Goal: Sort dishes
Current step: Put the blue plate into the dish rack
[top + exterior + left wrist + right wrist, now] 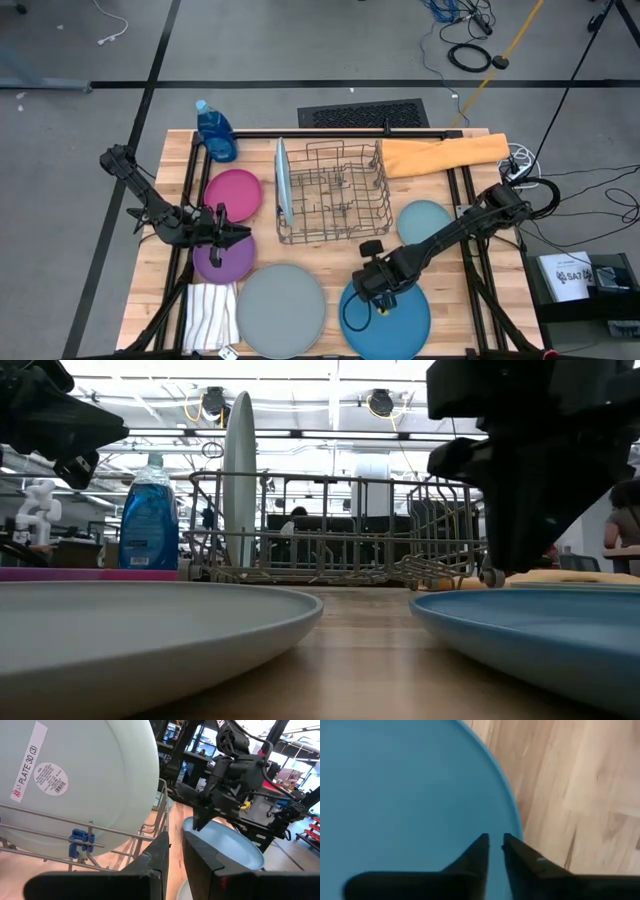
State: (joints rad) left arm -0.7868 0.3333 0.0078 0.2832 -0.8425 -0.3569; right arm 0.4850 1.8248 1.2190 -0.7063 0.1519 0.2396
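Light blue plate (282, 180) alone stands in the wire rack (335, 192); five lie on the table (450, 300). Right gripper (372, 292), fingers barely parted and empty, hangs above the dark blue plate (395, 318).

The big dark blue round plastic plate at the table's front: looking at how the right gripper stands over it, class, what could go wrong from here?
1. The right gripper points its nearly closed fingers down at the rim of the flat dark blue round plastic plate; it may slip off or push the plate.
2. That plate lies close to the large grey round plastic plate; a shove might knock them together.
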